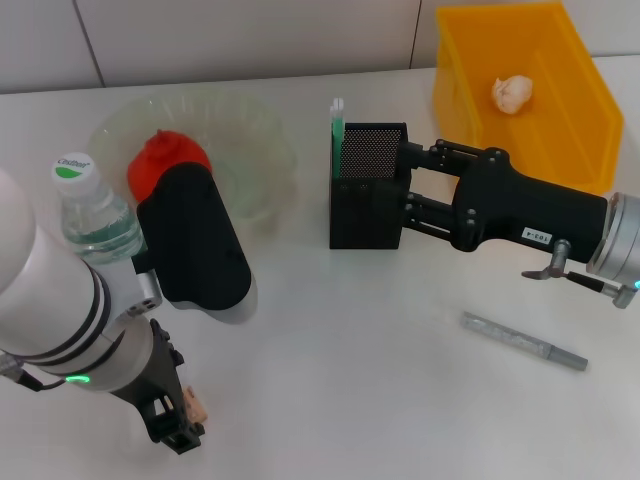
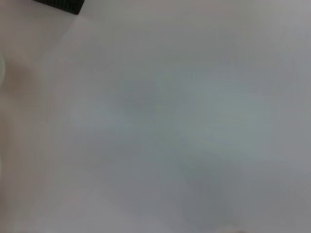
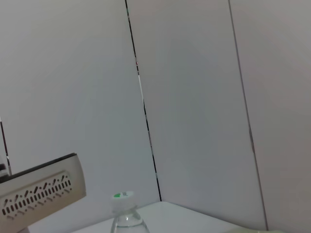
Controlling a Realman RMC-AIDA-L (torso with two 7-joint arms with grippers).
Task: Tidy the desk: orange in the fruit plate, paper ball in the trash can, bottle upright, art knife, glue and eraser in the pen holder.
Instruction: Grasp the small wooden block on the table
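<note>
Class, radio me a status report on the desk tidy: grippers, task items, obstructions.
Right gripper at the pen holder. Left gripper low by the eraser. Orange in plate, paper ball binned, bottle upright. Grey stick left on desk.

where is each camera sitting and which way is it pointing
Head view: high on the robot, looking down at the table; both arms show, right gripper at the pen holder, left gripper near the eraser.
Left wrist view: close to the bare table, almost nothing else shows.
Right wrist view: faces the wall.
Shared: the bottle in head and right wrist views.
</note>
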